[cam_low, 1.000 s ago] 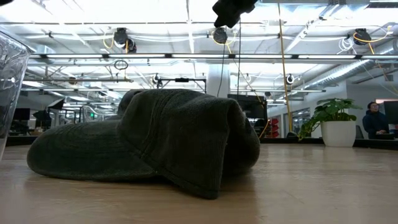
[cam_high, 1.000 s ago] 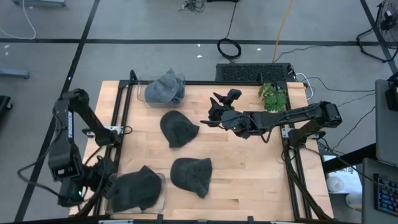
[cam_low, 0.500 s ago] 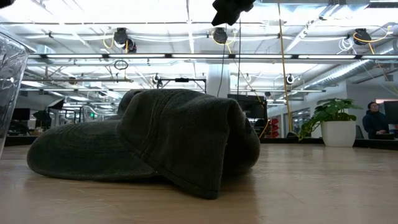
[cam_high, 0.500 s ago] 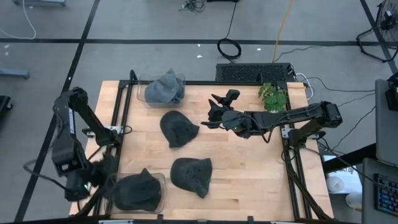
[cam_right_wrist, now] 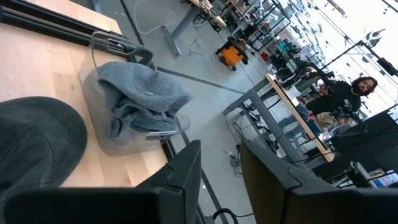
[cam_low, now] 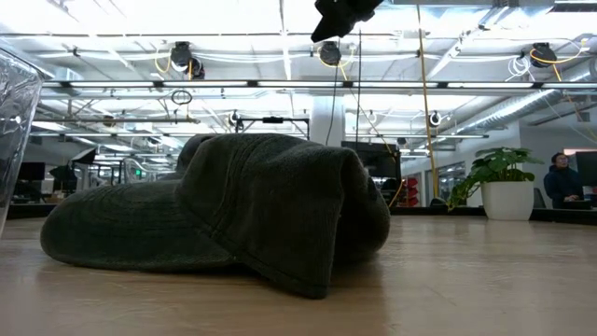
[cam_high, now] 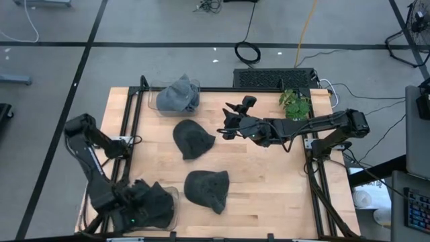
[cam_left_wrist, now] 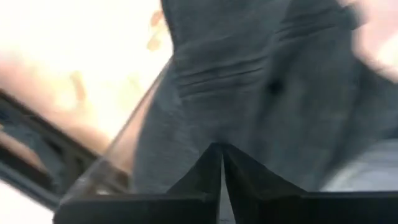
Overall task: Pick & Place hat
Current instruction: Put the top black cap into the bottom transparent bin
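Note:
Two dark hats lie crown-up on the wooden table, one mid-table (cam_high: 193, 139) and one nearer the front (cam_high: 207, 189) (cam_low: 224, 210). A third dark hat (cam_high: 156, 204) (cam_left_wrist: 261, 81) sits in a clear bin (cam_high: 173, 195) at the near left corner. My left gripper (cam_high: 134, 210) (cam_left_wrist: 221, 152) points down at this hat, shut, its tips at the cloth. A grey-blue hat (cam_high: 179, 94) (cam_right_wrist: 140, 99) fills a clear bin at the far left. My right gripper (cam_high: 232, 119) (cam_right_wrist: 221, 168) (cam_low: 340, 14) hovers open, high over the table's far middle. My left gripper comes at the dark hat in the near-left bin from above, its shut fingers (cam_left_wrist: 199, 174) pointing at the hat's cloth (cam_left_wrist: 217, 134). Whether the tips touch or pinch the cloth I cannot tell; the fingers themselves hide that spot.
A potted plant (cam_high: 294, 104) (cam_low: 504, 182) stands at the far right corner. Black rails (cam_high: 131, 128) run along the table's left and right sides. Bare wood (cam_high: 269, 181) lies to the right of the hats. A person (cam_low: 562, 177) sits in the room beyond.
My left arm has swung from outside the table's near left corner toward the right and gone down, turning as it went, so the gripper now stands over the hat in the near-left bin. The hats on the table have not moved.

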Controlling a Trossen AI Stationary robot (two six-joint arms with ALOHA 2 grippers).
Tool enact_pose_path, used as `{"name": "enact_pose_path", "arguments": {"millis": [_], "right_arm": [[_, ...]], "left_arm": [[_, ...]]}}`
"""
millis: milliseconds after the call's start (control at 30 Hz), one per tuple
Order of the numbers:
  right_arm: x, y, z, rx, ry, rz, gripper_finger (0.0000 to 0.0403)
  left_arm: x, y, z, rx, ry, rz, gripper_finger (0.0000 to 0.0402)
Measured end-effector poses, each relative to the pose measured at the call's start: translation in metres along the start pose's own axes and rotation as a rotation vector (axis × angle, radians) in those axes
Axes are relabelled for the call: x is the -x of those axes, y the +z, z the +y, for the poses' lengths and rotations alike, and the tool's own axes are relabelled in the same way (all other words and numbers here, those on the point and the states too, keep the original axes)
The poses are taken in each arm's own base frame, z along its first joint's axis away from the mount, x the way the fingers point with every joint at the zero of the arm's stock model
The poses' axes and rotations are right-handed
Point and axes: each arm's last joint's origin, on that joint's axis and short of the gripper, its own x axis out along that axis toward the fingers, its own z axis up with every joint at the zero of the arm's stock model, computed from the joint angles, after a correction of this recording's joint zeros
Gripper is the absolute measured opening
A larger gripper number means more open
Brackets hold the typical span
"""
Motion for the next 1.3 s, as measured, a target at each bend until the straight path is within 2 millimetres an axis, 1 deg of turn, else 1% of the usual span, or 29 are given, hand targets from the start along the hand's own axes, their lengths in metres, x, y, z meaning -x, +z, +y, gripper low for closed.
{"name": "enact_pose_path", "arguments": {"millis": [100, 200, 300, 433, 633, 767, 900, 1067, 1133, 1200, 1300], "right_arm": [[0.0, 0.0, 0.0, -0.002, 0.001, -0.001, 0.01], [0.002, 0.001, 0.002, -0.011, 0.006, -0.005, 0.01], [0.002, 0.001, 0.002, -0.013, 0.007, -0.006, 0.01], [0.002, 0.001, 0.002, -0.013, 0.007, -0.005, 0.01], [0.002, 0.001, 0.002, -0.013, 0.007, -0.005, 0.01], [0.002, 0.001, 0.002, -0.013, 0.007, -0.005, 0.01], [0.002, 0.001, 0.002, -0.013, 0.007, -0.005, 0.01], [0.002, 0.001, 0.002, -0.012, 0.007, -0.005, 0.01], [0.002, 0.001, 0.002, -0.012, 0.007, -0.004, 0.01], [0.002, 0.001, 0.002, -0.01, 0.007, -0.004, 0.01], [0.002, 0.001, 0.002, -0.001, 0.007, -0.004, 0.01]], "left_arm": [[-0.009, 0.004, -0.002, -0.059, 0.082, 0.021, 0.0006], [-0.016, 0.01, -0.002, -0.087, 0.139, 0.018, 0.001], [-0.02, 0.017, -0.004, -0.123, 0.159, 0.001, 0.0015], [-0.028, 0.026, -0.009, -0.18, 0.182, 0.001, 0.0004], [-0.037, 0.038, -0.024, -0.316, 0.083, 0.005, 0.0013], [-0.038, 0.048, -0.028, -0.36, 0.041, 0.004, 0.0004], [-0.042, 0.055, -0.025, -0.385, 0.054, 0.01, 0.001], [-0.065, 0.059, -0.009, -0.347, 0.124, 0.116, 0.0004], [-0.07, 0.059, -0.005, -0.333, 0.139, 0.15, 0.0006], [-0.068, 0.059, -0.003, -0.331, 0.128, 0.158, 0.0004], [-0.055, 0.061, 0.001, -0.311, 0.08, 0.126, 0.0005]]}}
